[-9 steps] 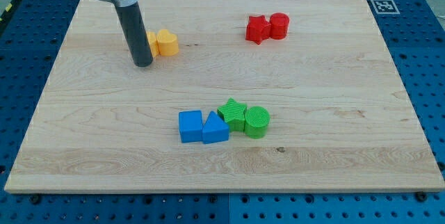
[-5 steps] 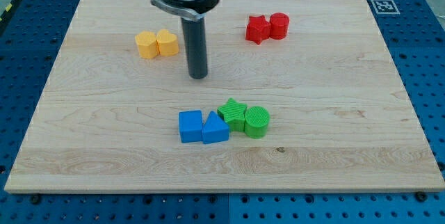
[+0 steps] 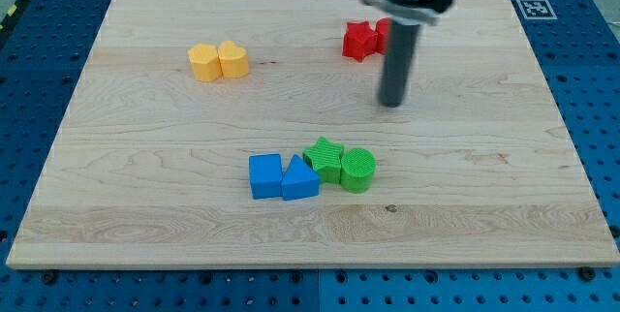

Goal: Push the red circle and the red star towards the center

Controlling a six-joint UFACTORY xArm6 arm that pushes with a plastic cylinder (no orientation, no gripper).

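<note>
The red star (image 3: 358,41) lies near the view's top, right of the middle. The red circle (image 3: 383,29) touches its right side and is mostly hidden behind my rod. My tip (image 3: 390,103) rests on the board below and slightly right of the two red blocks, a short gap away from them. It touches no block.
A yellow hexagon (image 3: 203,62) and a yellow heart (image 3: 232,59) sit together at the upper left. A blue square (image 3: 264,176), a blue triangle (image 3: 299,179), a green star (image 3: 325,159) and a green circle (image 3: 357,169) form a row below the middle. A marker tag (image 3: 534,8) sits at the board's top right corner.
My tip has swept from beside the yellow blocks at the left, across the board's middle, to just below the red blocks at the right. No block has moved.
</note>
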